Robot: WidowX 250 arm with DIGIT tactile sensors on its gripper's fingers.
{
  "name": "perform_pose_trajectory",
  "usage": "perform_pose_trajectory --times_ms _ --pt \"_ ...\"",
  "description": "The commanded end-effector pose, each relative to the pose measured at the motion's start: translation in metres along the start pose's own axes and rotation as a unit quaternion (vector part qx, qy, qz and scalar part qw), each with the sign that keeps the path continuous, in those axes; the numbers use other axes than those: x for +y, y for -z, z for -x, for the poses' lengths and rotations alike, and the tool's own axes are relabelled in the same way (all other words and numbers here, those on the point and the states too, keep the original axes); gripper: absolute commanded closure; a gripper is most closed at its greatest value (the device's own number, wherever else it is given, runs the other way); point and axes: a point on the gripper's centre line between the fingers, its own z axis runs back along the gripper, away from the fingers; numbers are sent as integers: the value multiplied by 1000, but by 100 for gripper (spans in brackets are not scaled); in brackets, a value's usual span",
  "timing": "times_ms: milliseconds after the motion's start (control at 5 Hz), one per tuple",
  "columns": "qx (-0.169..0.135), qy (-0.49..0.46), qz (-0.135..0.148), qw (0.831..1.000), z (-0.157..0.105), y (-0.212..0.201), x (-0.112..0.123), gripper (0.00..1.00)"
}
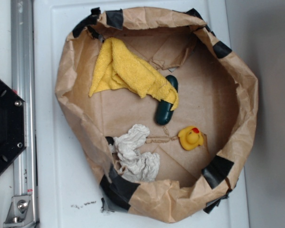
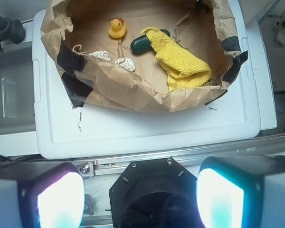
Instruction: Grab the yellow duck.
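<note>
The yellow duck (image 1: 190, 138) sits upright on the floor of a brown paper basin (image 1: 73, 80), near its right side. In the wrist view the yellow duck (image 2: 117, 28) shows small at the top, far from my gripper (image 2: 140, 199). The gripper hangs over the black robot base, outside the basin, with its two fingers (image 2: 61, 199) wide apart and nothing between them. The exterior view does not show the gripper.
Inside the basin lie a yellow terry cloth (image 1: 128, 71), a dark green capsule (image 1: 166, 105) partly under it, and a crumpled white cloth (image 1: 137, 152). The basin (image 2: 133, 90) rests on a white lid (image 2: 147, 128). A metal rail (image 1: 23, 109) and black base (image 1: 4, 126) stand at the left.
</note>
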Motion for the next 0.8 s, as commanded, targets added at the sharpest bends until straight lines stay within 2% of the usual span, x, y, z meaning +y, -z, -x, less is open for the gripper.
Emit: perform_pose_trajectory --times_ms 0,200,400,600 --pt "0 0 0 1000 0 0 0 0" --pt "-48 -17 -8 999 -49 21 10 0" --pt "-125 7 2 992 -100 30 14 0" --pt "-131 22 -22 991 -129 52 18 0"
